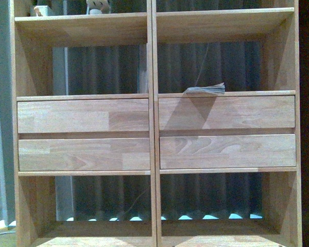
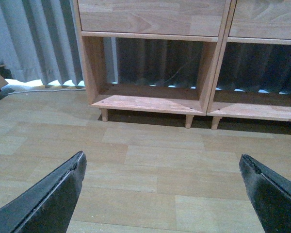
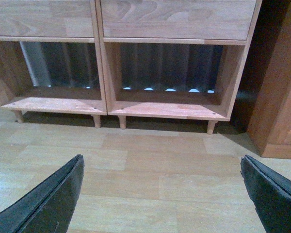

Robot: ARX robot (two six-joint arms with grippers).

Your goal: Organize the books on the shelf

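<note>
Both the left gripper (image 2: 162, 162) and right gripper (image 3: 162, 162) hung empty, jaws apart. Beyond, a thin book (image 1: 206, 89) lay flat in the shelf (image 1: 152, 128), right middle compartment; likely light, floppy, best pinched at its front edge.
</note>
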